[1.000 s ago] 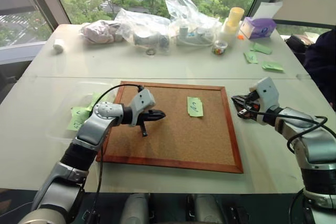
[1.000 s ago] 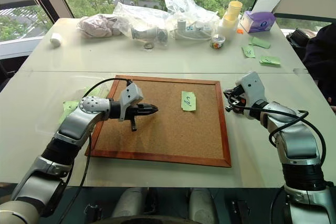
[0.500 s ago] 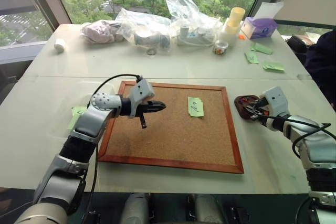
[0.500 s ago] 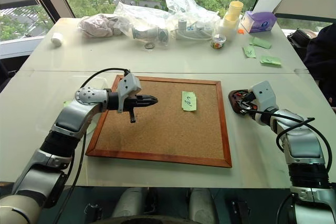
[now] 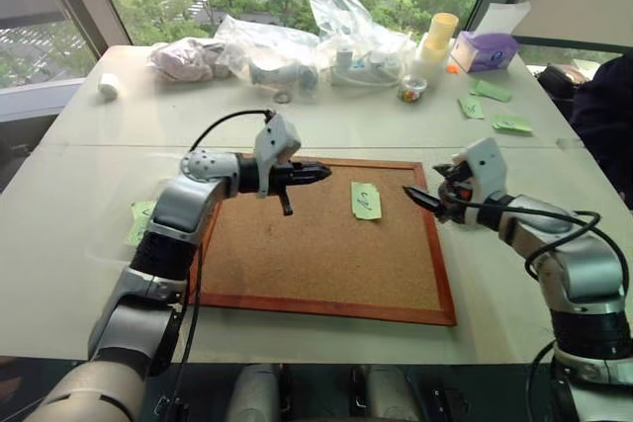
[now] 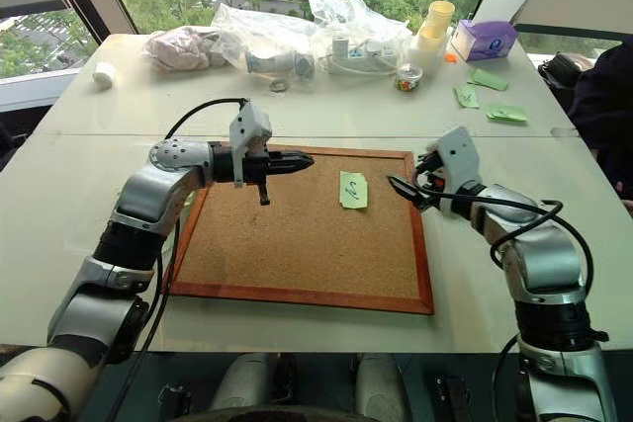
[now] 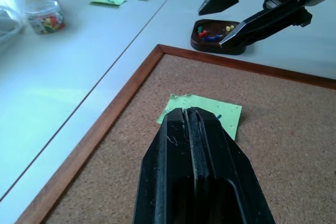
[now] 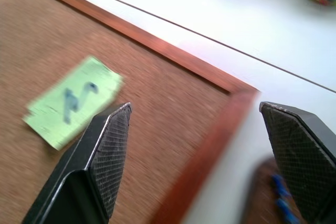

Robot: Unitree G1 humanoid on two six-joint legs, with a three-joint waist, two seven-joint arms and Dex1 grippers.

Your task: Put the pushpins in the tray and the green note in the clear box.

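The green note [image 5: 366,201] lies flat on the cork board [image 5: 297,264], toward the board's far right part; it is a small light-green slip with a dark blue scribble. The tray [image 7: 219,36], small, dark brown and round-cornered, sits on the table [image 5: 89,274] just off the board's right frame; in the left wrist view it holds pushpins [image 7: 211,37] with blue, red and yellow heads.

Along the far edge of the table stand clear plastic bags [image 5: 297,46], a small round cup of coloured bits [image 5: 412,93], a pale yellow stack of cups [image 5: 438,39] and a purple tissue box [image 5: 485,50]. More green slips [image 5: 492,106] lie at the far right, and others [image 5: 143,219] lie left of the board, partly behind the left arm. Nothing covers the note.

The right gripper [image 5: 423,197] hangs over the board's right edge, between note and tray, its fingers spread wide and empty. The left gripper [image 5: 318,172] hovers above the board's far side, left of the note, pointing toward it, fingers pressed together with nothing between them.
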